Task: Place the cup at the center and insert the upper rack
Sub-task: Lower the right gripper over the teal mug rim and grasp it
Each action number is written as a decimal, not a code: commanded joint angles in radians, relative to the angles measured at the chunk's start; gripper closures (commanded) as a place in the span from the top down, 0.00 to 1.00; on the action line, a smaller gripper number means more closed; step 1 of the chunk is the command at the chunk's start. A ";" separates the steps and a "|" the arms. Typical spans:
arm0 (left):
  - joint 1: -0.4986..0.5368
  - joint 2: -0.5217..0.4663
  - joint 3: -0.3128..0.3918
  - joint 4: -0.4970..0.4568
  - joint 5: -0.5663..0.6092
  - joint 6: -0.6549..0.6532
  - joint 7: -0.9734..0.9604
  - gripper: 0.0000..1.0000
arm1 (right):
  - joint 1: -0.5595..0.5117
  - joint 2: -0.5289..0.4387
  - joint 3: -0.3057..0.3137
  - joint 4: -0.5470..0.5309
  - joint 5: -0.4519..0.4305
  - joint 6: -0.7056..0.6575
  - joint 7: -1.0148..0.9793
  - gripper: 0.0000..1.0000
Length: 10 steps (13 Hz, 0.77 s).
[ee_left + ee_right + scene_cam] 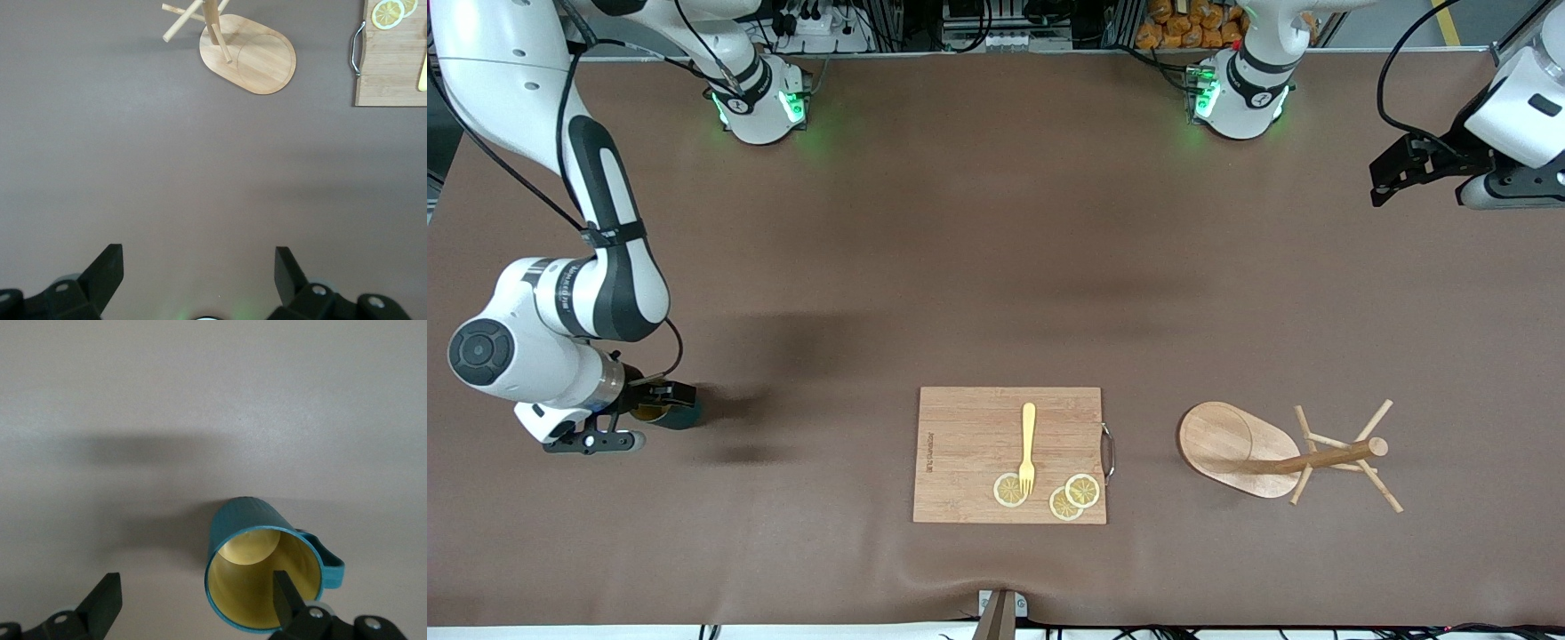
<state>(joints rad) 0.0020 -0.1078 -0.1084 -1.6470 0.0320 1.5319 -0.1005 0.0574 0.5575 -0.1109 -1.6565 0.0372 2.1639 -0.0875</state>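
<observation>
The dark teal cup [248, 520] with a yellow inside stands upright on the brown table at the right arm's end. In the front view only a sliver of the cup [687, 416] shows beside the right hand. My right gripper [195, 585] [645, 411] is open just above it; one finger [285, 590] hangs over the cup's mouth, the other outside the wall. The wooden upper rack [1232, 444] [257, 57] stands on its oval base toward the left arm's end. My left gripper [199, 259] [1380, 182] hangs open and empty over bare table, well away from the rack.
A wooden cutting board [969, 453] [393, 73] with a metal handle lies between cup and rack, near the front camera. On it are a yellow fork [1028, 444] and three lemon slices [1067, 498]. Both arm bases stand along the table's edge farthest from the front camera.
</observation>
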 commanded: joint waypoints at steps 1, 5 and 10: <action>0.009 0.008 -0.002 0.027 0.003 -0.012 0.010 1.00 | -0.010 0.028 0.002 0.014 0.012 0.002 -0.030 1.00; 0.007 0.010 -0.002 0.027 0.002 -0.009 -0.004 1.00 | -0.019 0.050 0.004 0.015 0.012 0.005 -0.037 1.00; 0.007 0.007 -0.002 0.029 0.002 -0.010 -0.002 1.00 | -0.014 0.058 0.002 0.014 0.012 -0.006 -0.129 0.38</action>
<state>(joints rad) 0.0025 -0.1078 -0.1053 -1.6427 0.0320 1.5319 -0.1010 0.0453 0.6049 -0.1125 -1.6565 0.0372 2.1669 -0.1791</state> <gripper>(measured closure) 0.000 0.251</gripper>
